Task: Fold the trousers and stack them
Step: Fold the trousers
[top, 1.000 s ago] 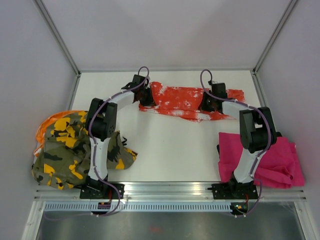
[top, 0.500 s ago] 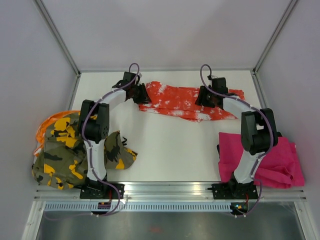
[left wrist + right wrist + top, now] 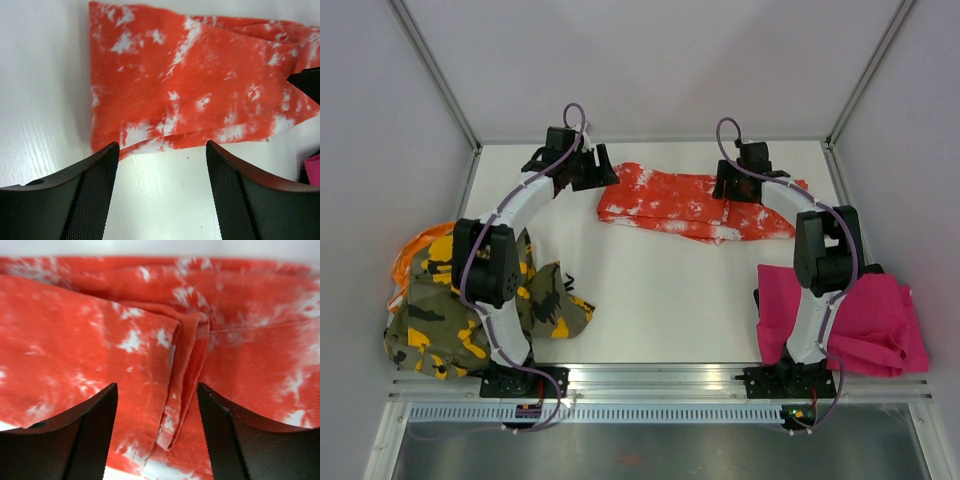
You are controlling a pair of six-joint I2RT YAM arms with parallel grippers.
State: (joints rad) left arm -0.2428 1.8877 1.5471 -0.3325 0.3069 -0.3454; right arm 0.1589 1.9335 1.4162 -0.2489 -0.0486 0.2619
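Jaws wide, both | left gripper (image 3: 162, 150) beside left edge of orange-red trousers (image 3: 200, 85), seemingly apart | right gripper (image 3: 157, 390) over their fold

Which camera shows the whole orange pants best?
The top camera. It shows the whole orange pants lying folded at the far side of the table. The left wrist camera shows only most of them. The right wrist camera shows just a close-up of a fold and seam.
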